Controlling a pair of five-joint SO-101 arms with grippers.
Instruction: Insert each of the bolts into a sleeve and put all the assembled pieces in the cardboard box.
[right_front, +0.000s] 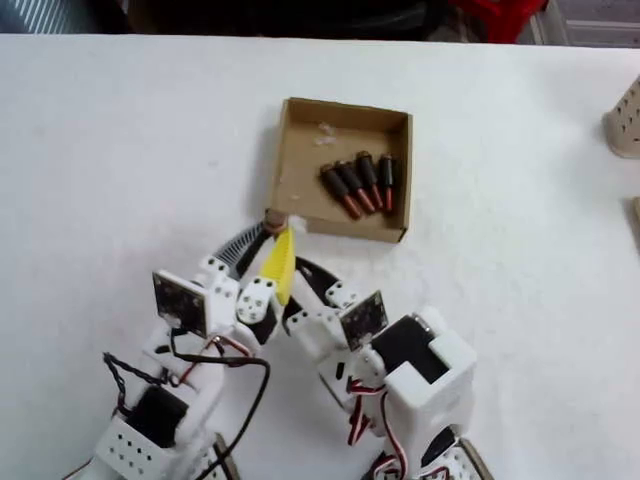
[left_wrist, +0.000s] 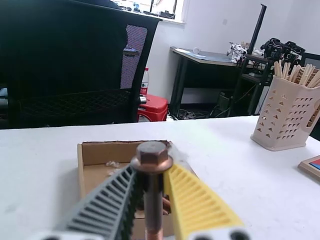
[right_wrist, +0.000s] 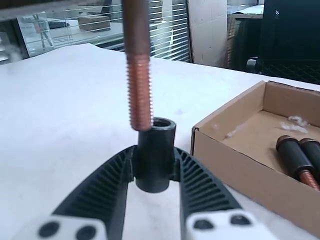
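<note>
A copper bolt (left_wrist: 151, 156) hangs upright, head up, with my left gripper (left_wrist: 152, 172) shut on its shaft between a grey finger and a yellow finger (right_front: 280, 262). Its threaded tip (right_wrist: 140, 112) sits at the mouth of a black sleeve (right_wrist: 156, 155). That sleeve is held upright above the table, and my right gripper (right_wrist: 155, 162) is shut on it. Both grippers meet just in front of the near left corner of the cardboard box (right_front: 300, 140). Several assembled pieces (right_front: 358, 183) lie side by side inside the box.
A beige perforated holder (right_front: 625, 120) with sticks stands at the far right edge of the table. The white tabletop (right_front: 120, 170) spreads wide to the left of the box. A black chair (left_wrist: 75, 65) stands beyond the far edge.
</note>
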